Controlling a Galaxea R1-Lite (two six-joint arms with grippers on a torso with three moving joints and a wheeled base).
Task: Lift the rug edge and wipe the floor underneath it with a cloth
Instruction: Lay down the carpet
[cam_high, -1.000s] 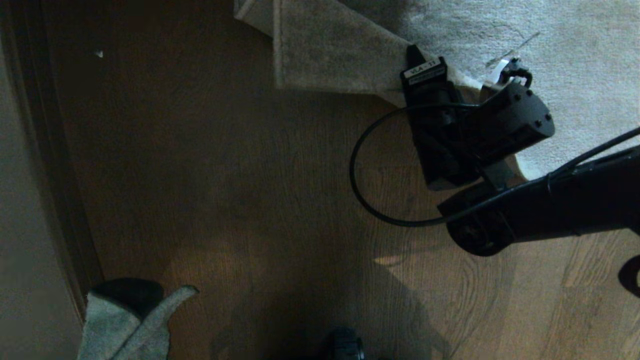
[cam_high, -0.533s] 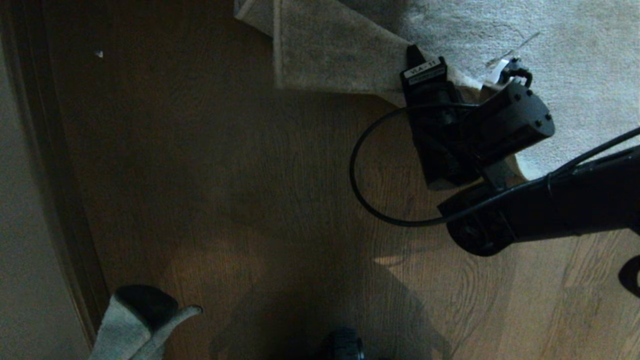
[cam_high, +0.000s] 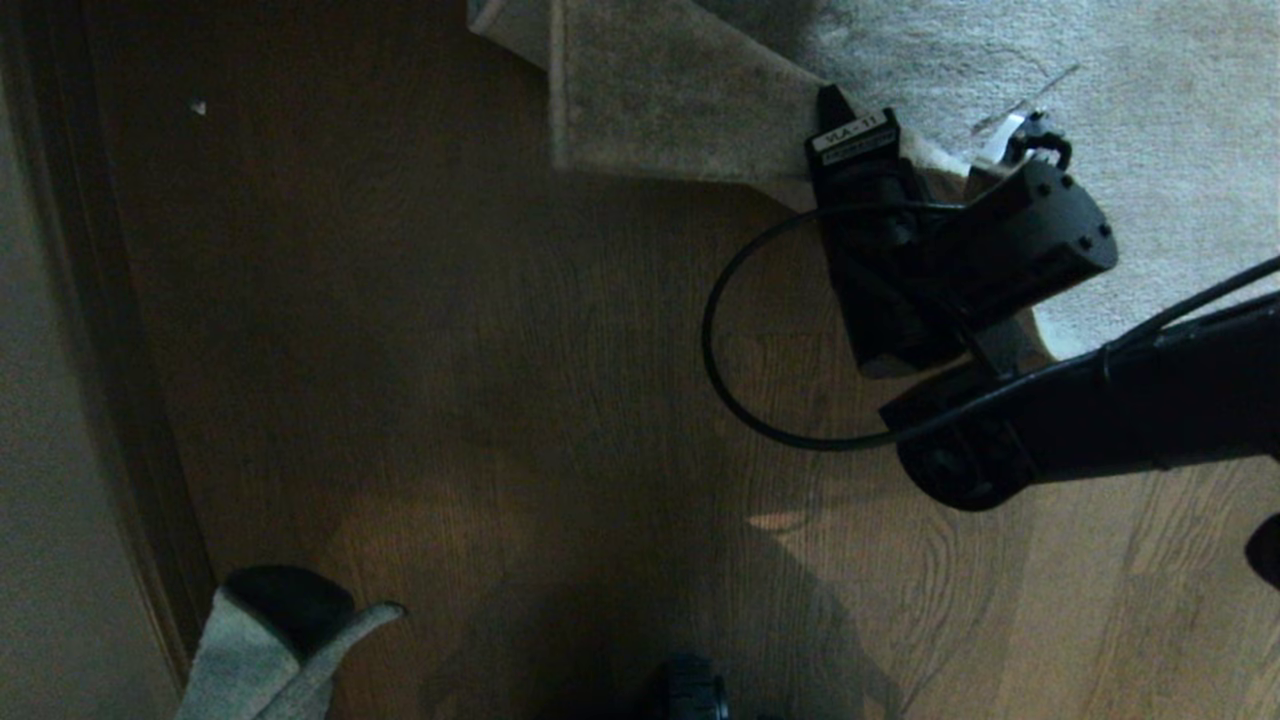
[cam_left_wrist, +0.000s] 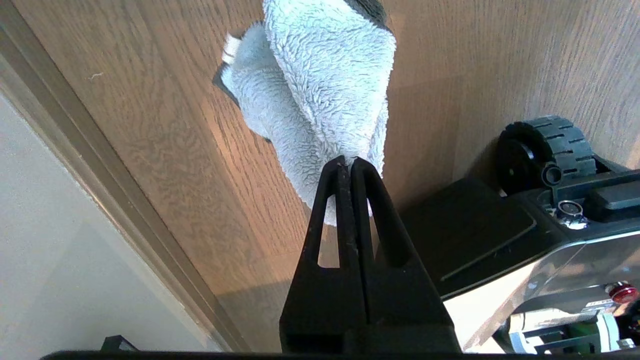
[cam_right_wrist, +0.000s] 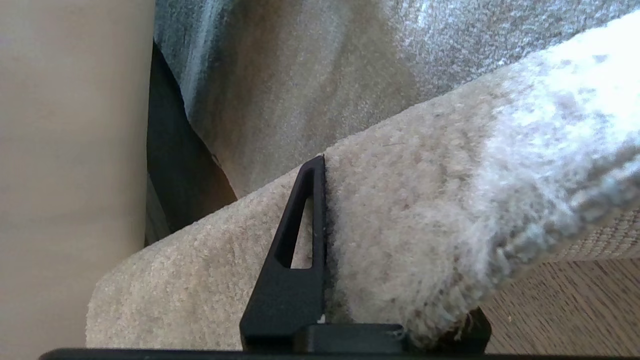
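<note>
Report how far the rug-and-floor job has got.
Done: the right end effector has the rug edge pinched and raised, baring the floor. In hand: the left end effector grips the cloth near the robot's base. Left: wiping the bared floor.

One finger of the right end effector (cam_right_wrist: 350, 240) is hidden behind the rug edge (cam_right_wrist: 425, 210).
</note>
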